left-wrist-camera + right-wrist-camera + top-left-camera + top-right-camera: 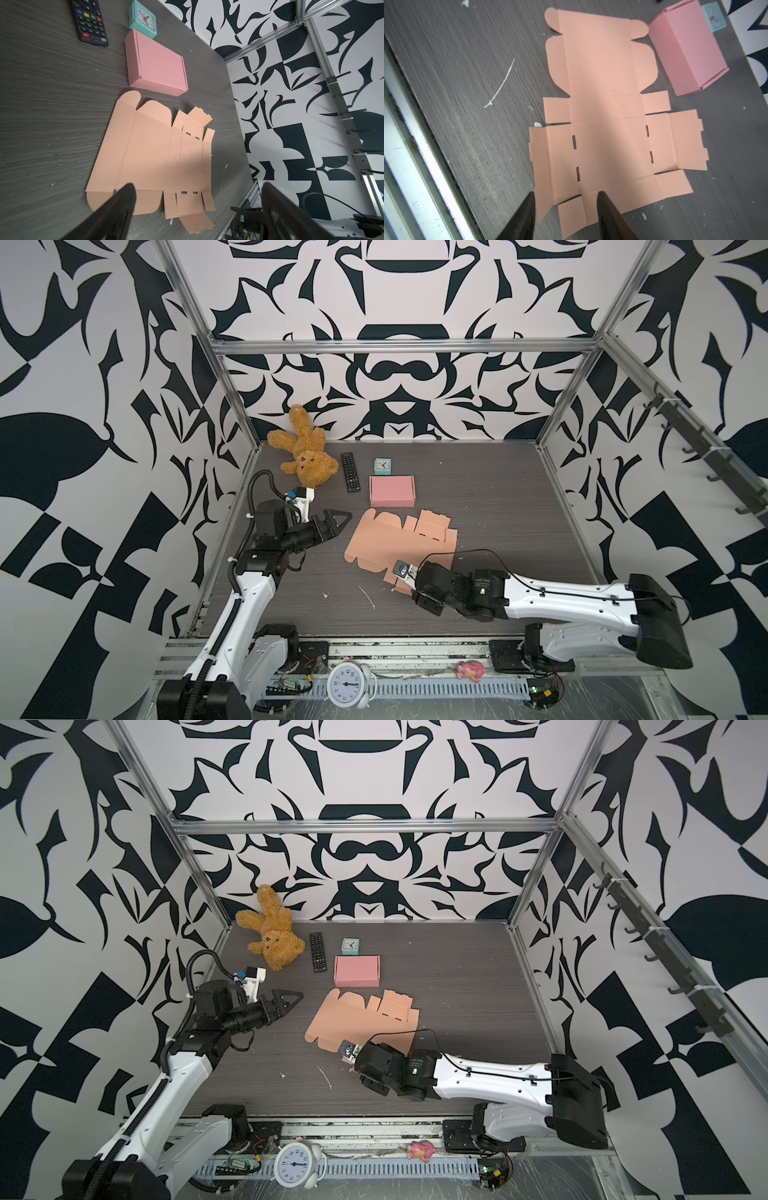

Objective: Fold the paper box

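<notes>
Two claws spread: left claw (198,184) beside paper box (399,543), right claw (566,192) straddling flap (572,216).

Bare tabletop (498,497) right of flat carton (390,543); pink box (392,491), clock (382,466), remote (350,472) crowd its far side.

Grey table (498,497) — flat paper box (395,543), remote (350,472), clock (382,466)
</notes>
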Controlling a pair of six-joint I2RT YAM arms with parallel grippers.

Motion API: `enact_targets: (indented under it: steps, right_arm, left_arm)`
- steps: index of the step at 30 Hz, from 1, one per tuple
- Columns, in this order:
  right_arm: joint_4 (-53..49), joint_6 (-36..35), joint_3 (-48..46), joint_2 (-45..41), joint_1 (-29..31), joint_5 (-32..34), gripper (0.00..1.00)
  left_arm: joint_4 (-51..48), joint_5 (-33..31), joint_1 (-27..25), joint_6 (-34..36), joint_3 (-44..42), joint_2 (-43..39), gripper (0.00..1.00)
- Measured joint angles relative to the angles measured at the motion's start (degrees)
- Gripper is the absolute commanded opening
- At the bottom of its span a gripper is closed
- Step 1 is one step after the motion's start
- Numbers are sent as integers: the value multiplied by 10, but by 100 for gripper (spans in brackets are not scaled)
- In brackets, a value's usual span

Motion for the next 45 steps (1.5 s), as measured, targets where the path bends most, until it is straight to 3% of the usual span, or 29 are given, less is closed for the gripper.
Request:
enact_targets:
  steps: [3, 11, 17, 24, 34, 45]
  right_arm:
    - [2, 68, 3, -31, 0, 13, 62]
    - [-34, 279, 25, -75, -11, 52, 68]
    - [-30, 357, -16, -127, -100, 12, 68]
    - [-15, 399, -97, -160, -196, -57, 68]
    - [66, 402, -169, -132, -318, -163, 65]
    - [169, 406, -204, -58, -371, -236, 64]
  left_arm:
    - [7, 0, -1, -4, -13, -9, 96]
    - [34, -1, -33, -7, -34, -5, 96]
    - [55, -11, -86, -6, -38, 27, 96]
    - [78, -33, -158, -4, -38, 51, 97]
    - [116, -43, -224, 8, -38, 73, 97]
    - [137, -42, -258, 24, -38, 84, 97]
